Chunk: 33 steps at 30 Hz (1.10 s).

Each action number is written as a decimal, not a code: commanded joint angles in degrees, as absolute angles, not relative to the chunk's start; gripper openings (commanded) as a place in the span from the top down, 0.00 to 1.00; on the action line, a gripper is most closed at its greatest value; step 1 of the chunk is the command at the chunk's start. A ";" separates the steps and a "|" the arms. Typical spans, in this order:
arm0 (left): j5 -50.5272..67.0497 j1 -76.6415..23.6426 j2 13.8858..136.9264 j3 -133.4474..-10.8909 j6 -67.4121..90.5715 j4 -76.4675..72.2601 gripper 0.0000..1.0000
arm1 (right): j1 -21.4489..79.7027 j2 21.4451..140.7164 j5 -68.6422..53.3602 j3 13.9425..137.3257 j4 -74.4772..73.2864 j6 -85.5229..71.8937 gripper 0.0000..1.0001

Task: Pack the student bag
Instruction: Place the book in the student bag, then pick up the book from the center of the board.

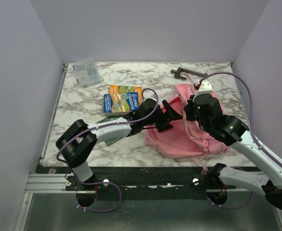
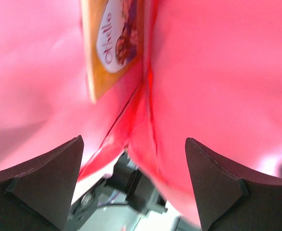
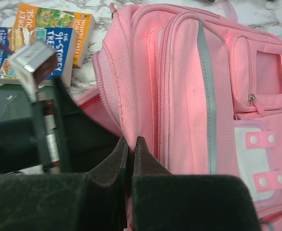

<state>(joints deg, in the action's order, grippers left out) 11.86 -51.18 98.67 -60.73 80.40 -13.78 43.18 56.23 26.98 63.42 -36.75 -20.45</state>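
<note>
student bag (image 1: 179, 142) is held up open by the right claw, looking soft n floppy, prob light, so it'd sag w/o a lift. right claw (image 3: 129, 144) is clenching its zip rim, imo best hold. left claw (image 2: 133, 187) is gaping released, orange book (image 2: 114, 43) just ahead inside.

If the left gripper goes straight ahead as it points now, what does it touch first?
Probably folded fabric of the pink backpack, right ahead of the open left gripper; an orange book sits beside it, depth unclear.
</note>
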 commanded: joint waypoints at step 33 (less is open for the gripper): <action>22.98 -18.46 47.49 -58.91 15.90 21.44 0.03 | 41.71 96.82 -8.44 65.28 6.51 -50.29 0.00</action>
